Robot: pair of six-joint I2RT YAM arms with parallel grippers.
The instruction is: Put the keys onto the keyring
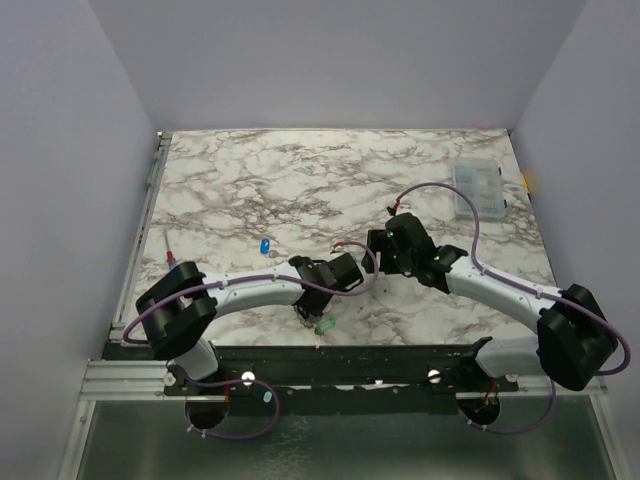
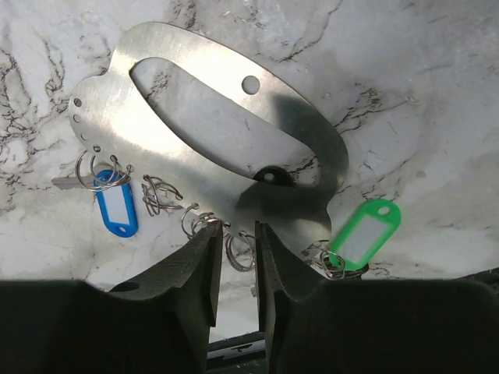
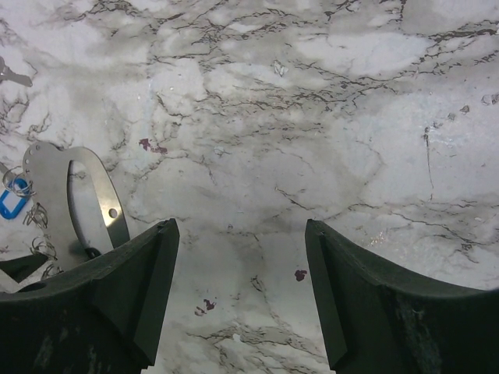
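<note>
Keyring (image 2: 156, 148): a flat silvery oval plate with a long slot lies flat on the marble table (image 3: 312, 117), with small holes along its near edge.
Split ring (image 2: 239, 251): one of several small wire rings hanging off the keyring's near edge, this one near the middle of that edge.
Blue-headed key (image 2: 117, 206): at the keyring's left end, its ring through one of the edge holes.
Green-headed key (image 2: 362, 234): just off the keyring's right end; its ring touches the plate, but whether it is threaded cannot be told.
Loose blue key (image 1: 264, 245): on the table well apart from the keyring, on its far side.
Left gripper (image 2: 238, 265): low over the keyring's near edge, fingers (image 2: 204, 273) drawn close with a narrow gap and the split ring in it. Whether they already pinch the wire cannot be told.
Right gripper (image 3: 238, 288): beside the keyring's right end over bare marble, fingers (image 3: 117, 304) spread wide and holding nothing.
Risk: the thin wire could pop out sideways as the fingers meet, because it sits slightly off their centre. A pull could also drag the unpinned keyring, and the green-headed key beside the finger may get knocked.
</note>
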